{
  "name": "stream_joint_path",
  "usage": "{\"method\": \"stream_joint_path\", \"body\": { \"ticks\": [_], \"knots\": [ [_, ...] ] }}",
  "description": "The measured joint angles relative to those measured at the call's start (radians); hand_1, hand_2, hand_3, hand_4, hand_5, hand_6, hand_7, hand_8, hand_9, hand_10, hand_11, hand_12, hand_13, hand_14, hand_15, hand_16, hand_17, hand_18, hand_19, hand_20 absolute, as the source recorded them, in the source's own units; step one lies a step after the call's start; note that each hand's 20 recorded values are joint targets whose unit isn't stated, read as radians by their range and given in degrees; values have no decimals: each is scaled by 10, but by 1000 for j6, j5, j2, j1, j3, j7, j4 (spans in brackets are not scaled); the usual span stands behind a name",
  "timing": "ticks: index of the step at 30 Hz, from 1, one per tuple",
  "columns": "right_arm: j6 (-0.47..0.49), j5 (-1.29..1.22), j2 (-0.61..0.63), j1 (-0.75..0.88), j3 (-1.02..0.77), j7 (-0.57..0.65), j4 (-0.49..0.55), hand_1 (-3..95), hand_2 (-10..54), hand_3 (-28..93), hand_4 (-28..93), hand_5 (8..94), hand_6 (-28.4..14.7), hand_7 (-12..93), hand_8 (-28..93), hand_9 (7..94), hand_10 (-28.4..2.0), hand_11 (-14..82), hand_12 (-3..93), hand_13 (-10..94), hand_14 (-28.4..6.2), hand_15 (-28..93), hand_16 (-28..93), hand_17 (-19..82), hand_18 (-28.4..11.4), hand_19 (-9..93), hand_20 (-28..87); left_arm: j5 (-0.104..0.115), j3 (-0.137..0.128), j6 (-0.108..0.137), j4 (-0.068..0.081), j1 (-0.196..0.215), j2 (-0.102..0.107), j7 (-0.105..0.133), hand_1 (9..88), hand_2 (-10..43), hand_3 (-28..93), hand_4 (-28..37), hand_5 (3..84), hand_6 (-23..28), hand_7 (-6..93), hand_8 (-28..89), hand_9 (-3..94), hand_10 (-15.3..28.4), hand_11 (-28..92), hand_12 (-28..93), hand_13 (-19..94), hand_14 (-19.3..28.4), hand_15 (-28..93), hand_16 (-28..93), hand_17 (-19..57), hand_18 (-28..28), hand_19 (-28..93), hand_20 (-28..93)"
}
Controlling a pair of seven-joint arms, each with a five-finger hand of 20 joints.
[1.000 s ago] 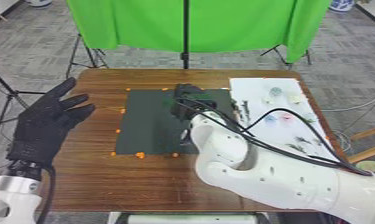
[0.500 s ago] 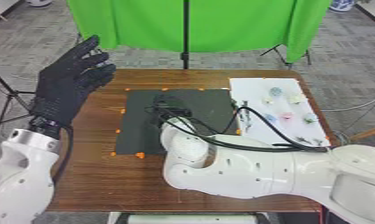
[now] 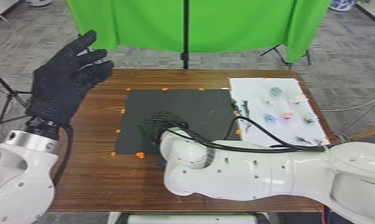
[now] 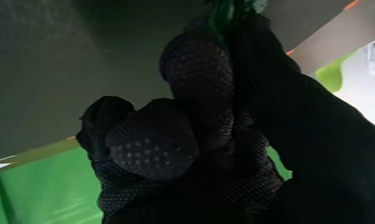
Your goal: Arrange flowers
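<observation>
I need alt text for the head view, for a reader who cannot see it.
The robot's right hand is over a dark mat on a brown table; its open left hand is raised at the left. Small flowers lie on a white sheet at the right, and a green cloth hangs behind.

The head camera looks forward and down from above the right hand in black fabric glove (image 3: 163, 121). The right wrist camera looks along that hand, very near. Both share the flat dark-grey mat (image 3: 146, 104) near it and hanging bright-green cloth (image 3: 139, 27).
</observation>
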State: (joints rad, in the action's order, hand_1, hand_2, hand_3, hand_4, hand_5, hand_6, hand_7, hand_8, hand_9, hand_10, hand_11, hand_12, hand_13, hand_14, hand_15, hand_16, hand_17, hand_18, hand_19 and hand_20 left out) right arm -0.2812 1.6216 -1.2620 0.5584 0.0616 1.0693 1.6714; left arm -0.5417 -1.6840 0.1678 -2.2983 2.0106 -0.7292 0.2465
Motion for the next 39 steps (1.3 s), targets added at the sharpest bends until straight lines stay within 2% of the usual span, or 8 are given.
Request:
{"method": "stream_joint_path", "body": {
  "ticks": [5, 9, 12, 18, 27, 30, 39],
  "knots": [
    [-28, 5, -3, -11, 9, 15, -1, 485, -68, 697, -282, 838, -25, 325, 67, 864, -115, 541, 234, 844, -68, 763, 206, 499, -219, 932, 434, -1, 2, -11, 8, -44, -1, -24, 236, 61, 774, -185, 289, 63, 182, -112, 246, 169, 349, 83, 179, 202, 536, -86, -63, 230, 571, 268],
    [-79, 18, -9, -19, 20, 55, -7, 474, -60, 699, -283, 850, -20, 305, 66, 873, -113, 536, 237, 852, -68, 758, 208, 503, -220, 932, 437, -3, 18, -29, 20, -81, -4, -47, 238, 61, 774, -185, 289, 64, 181, -112, 246, 170, 348, 84, 180, 206, 537, -87, -63, 233, 573, 272],
    [-88, 20, -11, -20, 20, 73, -10, 451, -50, 702, -283, 851, -18, 287, 48, 875, -114, 532, 241, 852, -69, 756, 211, 502, -223, 932, 440, -4, 20, -35, 23, -92, -6, -54, 238, 60, 773, -185, 290, 64, 180, -111, 247, 170, 348, 86, 181, 207, 537, -88, -63, 232, 571, 274],
    [-42, -10, -11, -4, -15, 61, -10, 407, -35, 687, -283, 822, -20, 258, -123, 858, -120, 525, 245, 832, -74, 755, 215, 484, -225, 932, 431, -4, 15, -35, 22, -81, -7, -54, 238, 60, 773, -185, 289, 63, 182, -111, 245, 167, 349, 88, 178, 199, 541, -85, -62, 224, 567, 276],
    [-8, -63, -11, 14, -40, 32, -4, 398, -34, 689, -283, 808, -24, 240, -125, 847, -122, 529, 244, 822, -77, 759, 215, 474, -224, 932, 428, -5, 11, -35, 22, -74, -9, -61, 240, 61, 772, -187, 289, 63, 183, -112, 245, 168, 351, 88, 179, 200, 540, -85, -62, 228, 566, 281],
    [-8, -61, -10, 8, -30, 27, -2, 392, -33, 687, -283, 801, -25, 236, -123, 843, -123, 529, 244, 818, -77, 761, 214, 471, -224, 932, 425, -5, 5, -34, 20, -65, -9, -58, 241, 61, 771, -189, 291, 65, 183, -113, 260, 177, 343, 87, 189, 220, 540, -90, -63, 241, 572, 286],
    [-58, 13, -11, -49, 57, 44, 5, 326, -21, 700, -274, 773, -41, 208, -121, 845, -132, 509, 233, 818, -79, 761, 207, 475, -234, 932, 422, -4, -26, -20, 2, -7, -9, -36, 243, 65, 767, -190, 295, 68, 177, -111, 273, 188, 327, 90, 203, 244, 540, -95, -63, 256, 581, 290]
  ]
}}
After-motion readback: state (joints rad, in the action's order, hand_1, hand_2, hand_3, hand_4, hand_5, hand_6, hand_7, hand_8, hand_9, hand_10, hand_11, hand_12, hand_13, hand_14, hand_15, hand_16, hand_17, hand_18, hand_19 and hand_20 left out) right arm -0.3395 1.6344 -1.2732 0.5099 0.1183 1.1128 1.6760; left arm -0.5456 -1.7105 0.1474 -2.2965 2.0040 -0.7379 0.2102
